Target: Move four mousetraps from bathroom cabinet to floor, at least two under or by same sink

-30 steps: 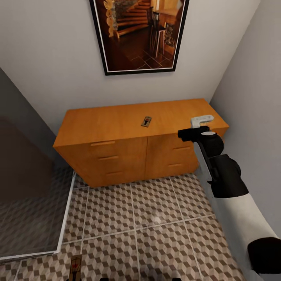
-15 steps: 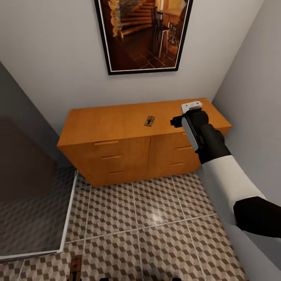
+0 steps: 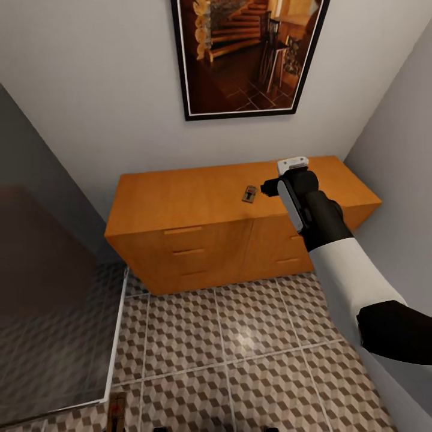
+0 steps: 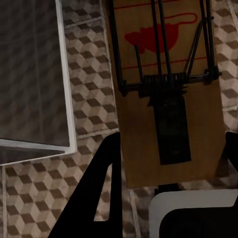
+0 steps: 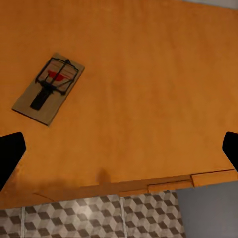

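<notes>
Mousetrap lies flat on the cabinet top, centre-right of the head frame, just left of the right gripper, not touching it. In the right wrist view the same trap sits upper left, with the fingertips spread wide at both lower edges and nothing between them. A second mousetrap is pinched at its lower end by the left gripper, held above the patterned tile floor. It also shows at the head frame's bottom left. Framed picture hangs on the wall above the cabinet.
</notes>
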Robot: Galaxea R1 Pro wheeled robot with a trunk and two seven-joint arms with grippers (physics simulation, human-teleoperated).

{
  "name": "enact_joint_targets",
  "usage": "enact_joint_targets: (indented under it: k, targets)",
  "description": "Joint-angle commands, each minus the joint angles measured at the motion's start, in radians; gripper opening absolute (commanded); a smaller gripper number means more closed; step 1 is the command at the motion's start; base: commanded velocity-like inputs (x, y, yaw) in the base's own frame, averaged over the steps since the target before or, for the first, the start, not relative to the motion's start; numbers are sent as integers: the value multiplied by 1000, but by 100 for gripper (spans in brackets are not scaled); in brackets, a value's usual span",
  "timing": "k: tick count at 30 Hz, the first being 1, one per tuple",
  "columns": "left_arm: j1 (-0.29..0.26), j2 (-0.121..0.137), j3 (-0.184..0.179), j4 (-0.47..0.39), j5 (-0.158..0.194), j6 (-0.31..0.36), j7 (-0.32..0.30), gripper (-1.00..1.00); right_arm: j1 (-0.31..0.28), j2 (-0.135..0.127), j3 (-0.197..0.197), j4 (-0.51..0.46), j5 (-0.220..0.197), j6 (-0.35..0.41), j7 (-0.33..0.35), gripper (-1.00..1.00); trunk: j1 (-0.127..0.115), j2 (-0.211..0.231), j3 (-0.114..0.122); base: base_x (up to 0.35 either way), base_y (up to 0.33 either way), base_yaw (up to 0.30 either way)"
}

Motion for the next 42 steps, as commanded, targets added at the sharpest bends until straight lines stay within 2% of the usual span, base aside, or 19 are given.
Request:
enact_joint_targets:
  k: [1, 11, 25, 32, 42]
  targets:
    - [-1, -1, -8, 2, -5, -3, 13, -100, -1, 0, 2, 0, -7, 1, -8, 100, 1, -2, -1, 231, 207, 0]
    - [-1, -1, -9, 2, -5, -2, 13, -100, 0, -4, 5, 1, -9, -26, -7, 100, 1, -2, -1, 217, 172, 0]
    - [-1, -2, -9, 2, -5, -2, 13, -100, 5, -7, 6, 26, -9, -39, -5, 100, 1, -2, -1, 24, 17, 0]
    - [-1, -2, -8, 2, -5, -2, 13, -100, 5, -7, 6, 114, -11, -131, -3, 100, 1, -2, -1, 0, 0, 0]
    - [-1, -2, -9, 2, -5, -2, 13, -100, 5, -2, 5, 176, -15, -202, -1, 100, 1, -2, -1, 0, 0, 0]
